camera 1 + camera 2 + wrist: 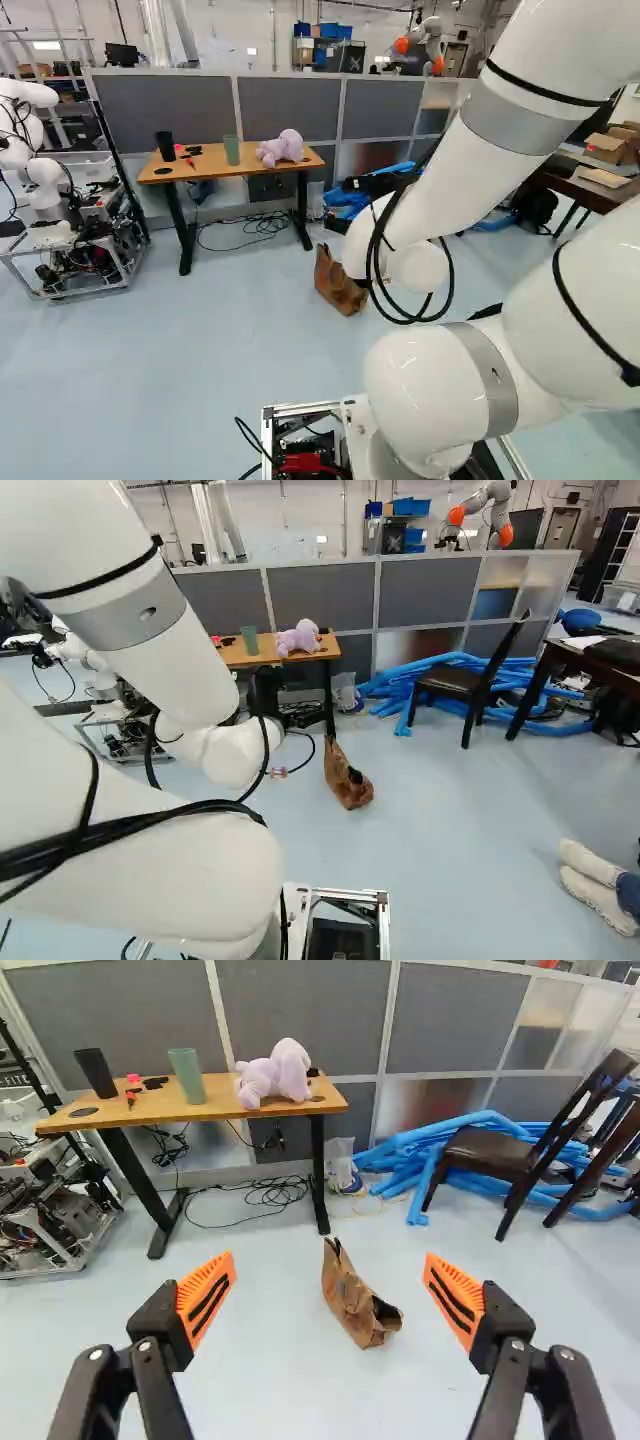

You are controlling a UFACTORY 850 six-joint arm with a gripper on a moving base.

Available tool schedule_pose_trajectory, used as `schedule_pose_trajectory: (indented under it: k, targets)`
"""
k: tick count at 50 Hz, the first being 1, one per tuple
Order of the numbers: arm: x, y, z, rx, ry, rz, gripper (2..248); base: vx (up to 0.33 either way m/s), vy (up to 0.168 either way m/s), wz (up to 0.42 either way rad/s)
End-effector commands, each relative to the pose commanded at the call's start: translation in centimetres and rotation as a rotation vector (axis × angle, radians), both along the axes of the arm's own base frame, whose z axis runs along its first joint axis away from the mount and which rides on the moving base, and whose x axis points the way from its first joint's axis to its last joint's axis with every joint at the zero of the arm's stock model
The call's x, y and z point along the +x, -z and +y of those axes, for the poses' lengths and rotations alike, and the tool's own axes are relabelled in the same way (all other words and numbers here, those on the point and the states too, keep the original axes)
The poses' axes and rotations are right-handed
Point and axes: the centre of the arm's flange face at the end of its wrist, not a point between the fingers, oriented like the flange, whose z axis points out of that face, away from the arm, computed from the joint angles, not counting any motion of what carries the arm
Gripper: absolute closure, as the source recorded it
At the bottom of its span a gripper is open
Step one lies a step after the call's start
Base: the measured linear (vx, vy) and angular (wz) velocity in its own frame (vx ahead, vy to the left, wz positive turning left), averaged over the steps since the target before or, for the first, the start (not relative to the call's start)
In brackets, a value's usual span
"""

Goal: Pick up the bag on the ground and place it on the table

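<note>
The black two-fingered gripper (278, 772) stood wide open, its fingers spread apart. The brown paper bag (358, 1300) sat on the pale floor ahead of it, near the wood-topped table (215, 1106).

Dark chair (492, 1156) by blue tubes (412, 1144); lilac plush (275, 1076), perhaps an elephant.
</note>
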Motion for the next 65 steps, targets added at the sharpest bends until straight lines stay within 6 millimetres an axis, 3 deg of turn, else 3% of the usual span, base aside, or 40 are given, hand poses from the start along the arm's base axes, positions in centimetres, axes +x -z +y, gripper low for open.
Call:
schedule_pose_trajectory:
  k: [65]
  targets:
    - [0.00,0.00,0.00,0.000,0.000,0.000,3,0.177,-0.054,-0.007]
